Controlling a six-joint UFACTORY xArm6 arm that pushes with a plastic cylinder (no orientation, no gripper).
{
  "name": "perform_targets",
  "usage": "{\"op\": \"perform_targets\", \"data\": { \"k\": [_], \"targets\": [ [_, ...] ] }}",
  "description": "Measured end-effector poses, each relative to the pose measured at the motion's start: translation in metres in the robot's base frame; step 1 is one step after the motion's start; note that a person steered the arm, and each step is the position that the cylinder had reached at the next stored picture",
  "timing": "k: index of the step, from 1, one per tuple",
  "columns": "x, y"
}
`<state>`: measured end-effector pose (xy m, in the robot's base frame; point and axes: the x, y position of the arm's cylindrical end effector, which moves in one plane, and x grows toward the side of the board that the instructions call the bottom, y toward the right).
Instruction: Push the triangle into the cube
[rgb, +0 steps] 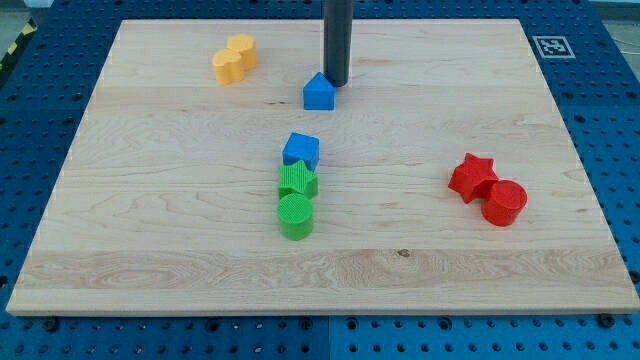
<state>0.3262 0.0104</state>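
The end effector, a plain rod with no jaws, has my tip (336, 82) touching the blue triangle (319, 92); push steadily toward the blue cube (301, 150), keeping centred.

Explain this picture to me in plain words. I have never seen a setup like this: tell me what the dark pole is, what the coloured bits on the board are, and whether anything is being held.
There is one picture, from a single camera that looks down at a slant on a wooden board. The dark pole is the end of a robot arm. It has no gripper, so it holds nothing; it only slides its lower end, my tip, over the board and shoves blocks along.

My tip stands at the view's top, right against the upper right side of the blue triangle block. Below that, toward the view's bottom, sits the blue cube, apart from the triangle. The job is to push the triangle into the cube.

Touching the cube from below is a green star, with a green cylinder below the star. Two yellow blocks lie at the upper left. A red star and a red cylinder lie together at the right.
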Motion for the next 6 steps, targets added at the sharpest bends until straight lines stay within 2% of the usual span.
{"op": "perform_targets", "data": {
  "k": [1,3,4,5,6],
  "targets": [
    [0.026,-0.007],
    [0.052,-0.016],
    [0.054,-0.017],
    [0.004,-0.021],
    [0.012,-0.055]
  ]
}}
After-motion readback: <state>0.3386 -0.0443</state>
